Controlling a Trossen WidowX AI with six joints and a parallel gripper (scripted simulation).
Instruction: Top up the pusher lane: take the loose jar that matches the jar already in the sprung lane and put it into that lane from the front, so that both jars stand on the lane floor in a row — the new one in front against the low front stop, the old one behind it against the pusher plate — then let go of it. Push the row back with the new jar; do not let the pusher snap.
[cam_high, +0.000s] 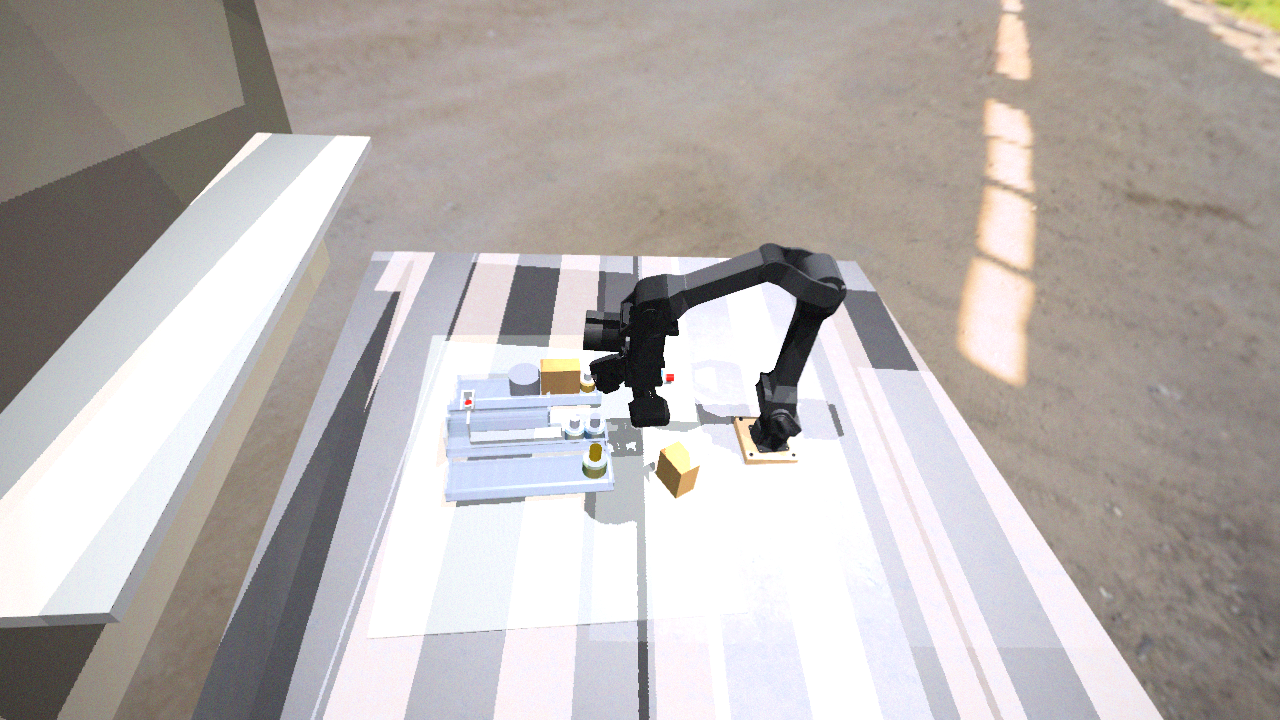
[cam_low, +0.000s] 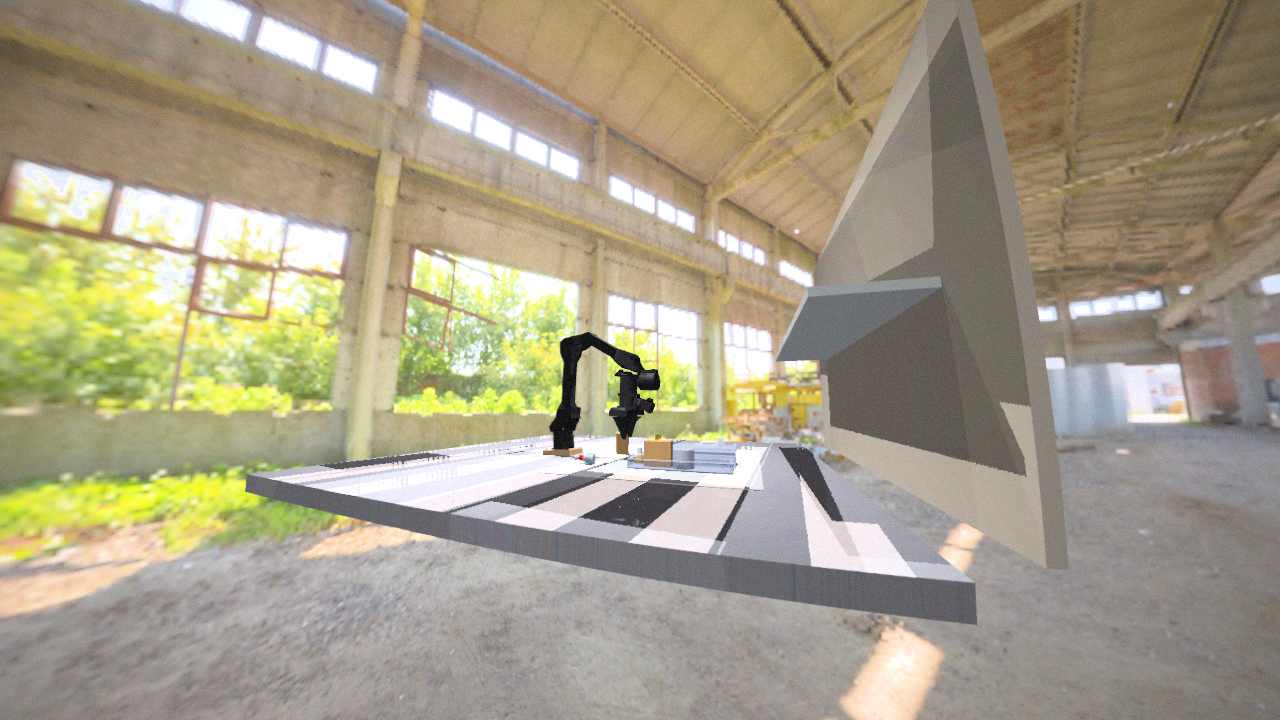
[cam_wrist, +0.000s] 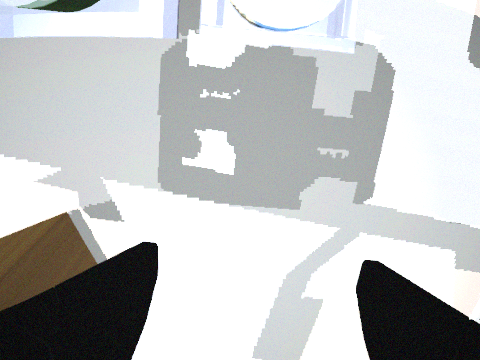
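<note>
Two white jars with grey caps stand in a row at the front end of the middle sprung lane (cam_high: 458, 436): the front jar (cam_high: 595, 424) (cam_wrist: 290, 11) by the low front stop, the rear jar (cam_high: 574, 427) just behind it. The pale pusher block (cam_high: 568, 414) is at the rear jar. Whether the jars touch the stop and plate is too small to tell. My gripper (cam_high: 649, 422) (cam_low: 630, 434) (cam_wrist: 259, 267) is open and empty, pointing down, above the mat in front of the lane. No jar shows between the fingers.
An olive jar with a yellow cap (cam_high: 594, 463) stands in the near lane. The far lane holds a grey cylinder (cam_high: 523, 379), an orange box (cam_high: 561, 377) and a small jar (cam_high: 587, 383). A wooden block (cam_high: 677, 474) (cam_wrist: 40, 260) stands near my gripper. A red-capped item (cam_high: 669, 377) lies beyond.
</note>
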